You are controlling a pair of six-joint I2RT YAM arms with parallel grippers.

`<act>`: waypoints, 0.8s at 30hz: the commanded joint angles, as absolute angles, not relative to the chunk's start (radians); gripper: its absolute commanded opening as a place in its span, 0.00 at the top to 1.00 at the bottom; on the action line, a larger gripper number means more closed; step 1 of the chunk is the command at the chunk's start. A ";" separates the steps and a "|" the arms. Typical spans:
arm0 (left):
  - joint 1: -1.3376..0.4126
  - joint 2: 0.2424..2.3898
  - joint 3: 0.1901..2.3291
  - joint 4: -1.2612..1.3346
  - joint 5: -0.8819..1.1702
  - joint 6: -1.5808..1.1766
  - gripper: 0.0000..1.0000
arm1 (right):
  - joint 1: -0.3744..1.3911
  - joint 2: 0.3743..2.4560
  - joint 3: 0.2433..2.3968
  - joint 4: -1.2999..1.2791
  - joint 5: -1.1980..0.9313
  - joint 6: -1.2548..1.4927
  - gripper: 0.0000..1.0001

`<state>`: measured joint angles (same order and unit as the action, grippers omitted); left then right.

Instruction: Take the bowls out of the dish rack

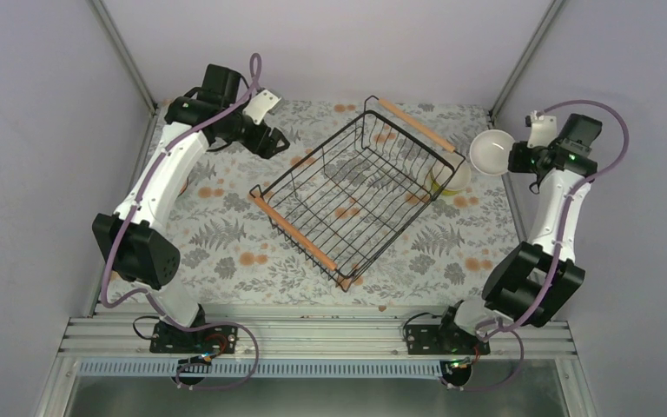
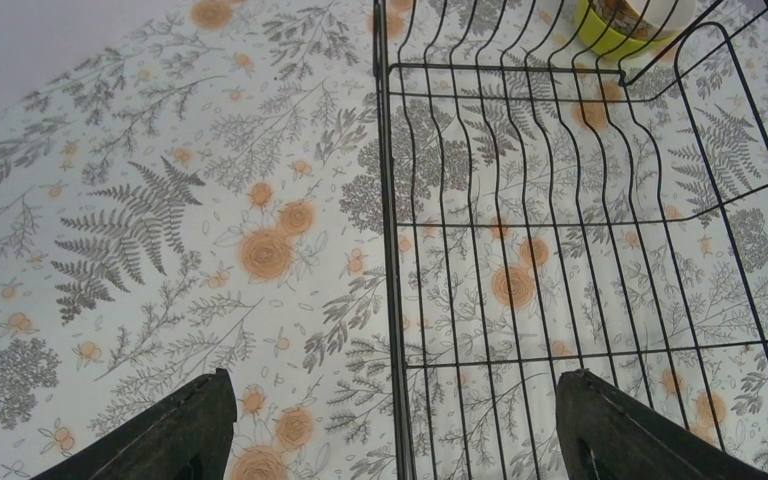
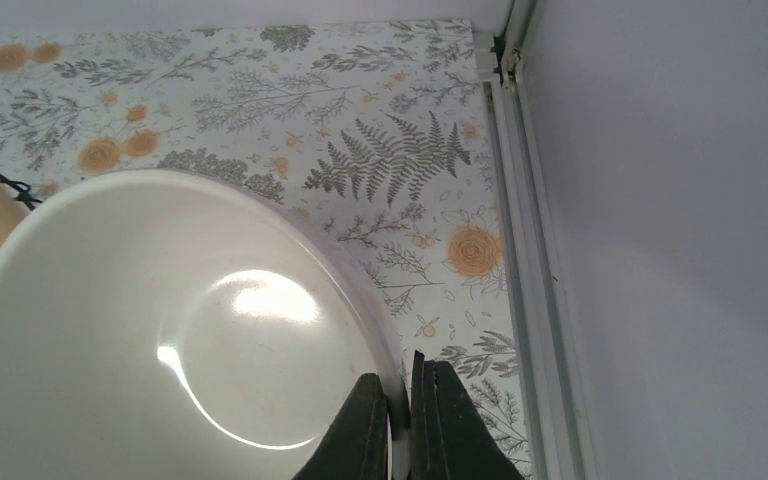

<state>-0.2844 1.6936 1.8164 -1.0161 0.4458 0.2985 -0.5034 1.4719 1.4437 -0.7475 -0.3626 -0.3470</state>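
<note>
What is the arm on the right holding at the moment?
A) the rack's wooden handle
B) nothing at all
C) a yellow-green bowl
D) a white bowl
D: the right gripper is pinched on the rim of a white bowl, which fills most of its wrist camera's view.

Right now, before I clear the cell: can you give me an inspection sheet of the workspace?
Surface: floral table cover, flat, no spills seen.
Job's things: dish rack sits diagonally, no bowls in it. The white bowl is held by its rim. The yellow-green bowl appears to sit just outside the rack's right corner, and I cannot tell what is in it.
Clutter: nothing seen.
Grippers: left gripper open, above the rack's edge. Right gripper shut on the white bowl.
Cables: purple cables run along both arms, no snag seen.
Surroundings: plain walls, metal frame posts.
</note>
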 commanded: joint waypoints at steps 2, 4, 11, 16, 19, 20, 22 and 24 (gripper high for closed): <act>-0.287 1.666 1.791 -0.992 0.468 0.301 0.20 | -0.552 1.535 1.394 -0.627 -0.440 -0.354 0.96; -0.288 1.663 1.786 -0.989 0.467 0.301 0.20 | -0.566 1.558 1.374 -0.598 -0.443 -0.352 0.96; -0.288 1.657 1.771 -0.982 0.468 0.299 0.20 | -0.579 1.649 1.340 -0.547 -0.495 -0.338 0.96; -0.288 1.653 1.755 -0.975 0.467 0.298 0.20 | -0.576 1.709 1.356 -0.558 -0.588 -0.335 0.96; -0.288 1.651 1.750 -0.972 0.465 0.298 0.20 | -0.562 1.749 1.379 -0.596 -0.675 -0.363 0.96; -0.287 1.652 1.749 -0.971 0.465 0.298 0.20 | -0.557 1.767 1.390 -0.611 -0.693 -0.371 0.96; -0.287 1.652 1.746 -0.968 0.465 0.296 0.20 | -0.544 1.803 1.408 -0.627 -0.716 -0.379 0.96; -0.288 1.651 1.746 -0.967 0.463 0.296 0.20 | -0.531 1.814 1.410 -0.612 -0.715 -0.378 0.96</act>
<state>-0.2844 1.6779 1.7554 -0.9829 0.4488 0.2985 -0.5556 1.7863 1.3708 -0.6155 -0.6147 -0.3573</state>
